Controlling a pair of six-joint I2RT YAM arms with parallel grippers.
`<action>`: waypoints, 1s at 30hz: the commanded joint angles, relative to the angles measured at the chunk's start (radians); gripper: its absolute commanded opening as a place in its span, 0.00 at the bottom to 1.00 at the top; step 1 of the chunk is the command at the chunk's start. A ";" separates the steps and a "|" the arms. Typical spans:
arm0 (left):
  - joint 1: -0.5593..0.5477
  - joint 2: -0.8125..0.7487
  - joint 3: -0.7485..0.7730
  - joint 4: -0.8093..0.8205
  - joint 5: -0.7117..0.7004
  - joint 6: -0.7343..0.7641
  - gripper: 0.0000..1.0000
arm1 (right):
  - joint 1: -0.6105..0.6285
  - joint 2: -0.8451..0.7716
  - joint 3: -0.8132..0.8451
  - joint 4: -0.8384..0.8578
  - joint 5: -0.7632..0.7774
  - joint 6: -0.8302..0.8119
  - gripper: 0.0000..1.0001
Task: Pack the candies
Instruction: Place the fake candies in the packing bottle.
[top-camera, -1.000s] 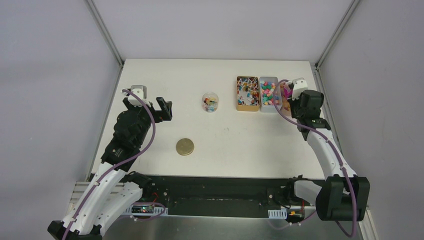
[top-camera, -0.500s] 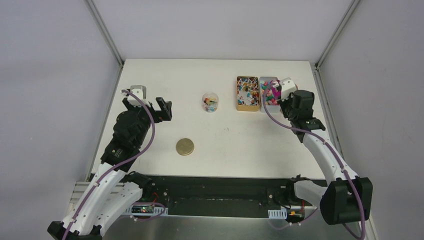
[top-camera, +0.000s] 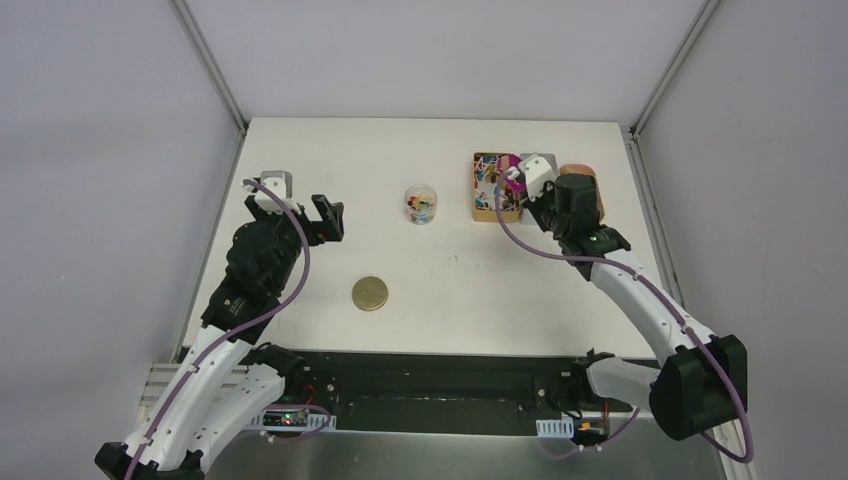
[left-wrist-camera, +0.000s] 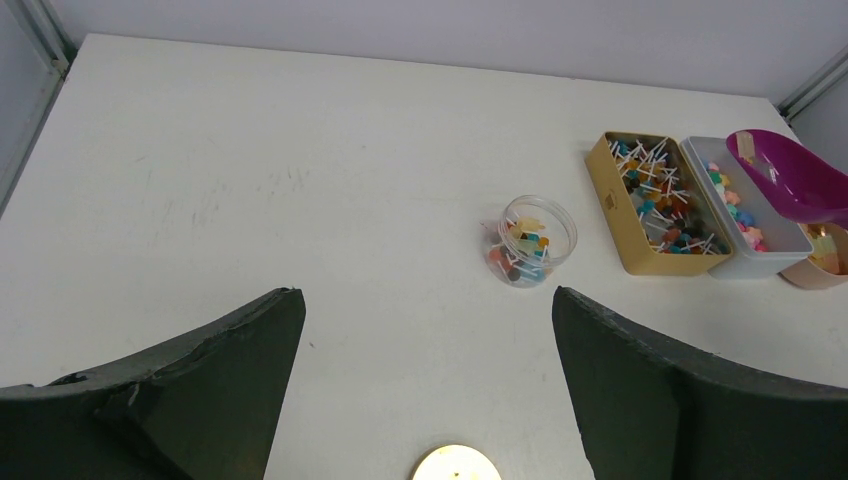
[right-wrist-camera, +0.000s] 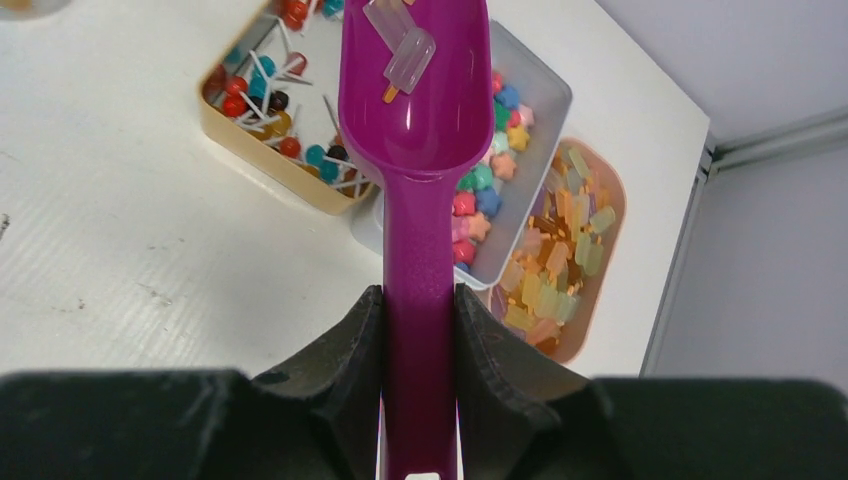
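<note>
My right gripper (right-wrist-camera: 420, 305) is shut on the handle of a magenta scoop (right-wrist-camera: 418, 110). One or two pale popsicle-shaped candies (right-wrist-camera: 405, 50) lie in its bowl. The scoop hangs over the gold box of lollipop candies (right-wrist-camera: 262, 110) and the clear box of star candies (right-wrist-camera: 492, 185). An orange tray of amber and yellow candies (right-wrist-camera: 560, 265) lies to the right. A small clear jar (top-camera: 421, 204) partly filled with candies stands mid-table. My left gripper (left-wrist-camera: 425, 310) is open and empty, well left of the jar (left-wrist-camera: 530, 240).
A round gold lid (top-camera: 370, 293) lies flat on the table in front of the jar, and also shows at the bottom edge of the left wrist view (left-wrist-camera: 455, 465). The three candy containers sit in a row at the back right (top-camera: 495, 200).
My right gripper has carried the scoop leftward, from over the orange tray, across the clear box, to the gold box. The left arm has not moved.
</note>
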 joint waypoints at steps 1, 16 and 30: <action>0.006 -0.010 0.002 0.008 -0.004 0.020 0.99 | 0.070 0.021 0.086 0.028 0.033 -0.041 0.00; 0.006 -0.021 0.000 0.006 -0.023 0.023 0.99 | 0.348 0.218 0.260 -0.064 0.215 -0.198 0.00; 0.006 -0.024 0.001 0.004 -0.032 0.024 0.99 | 0.517 0.431 0.410 -0.111 0.345 -0.270 0.00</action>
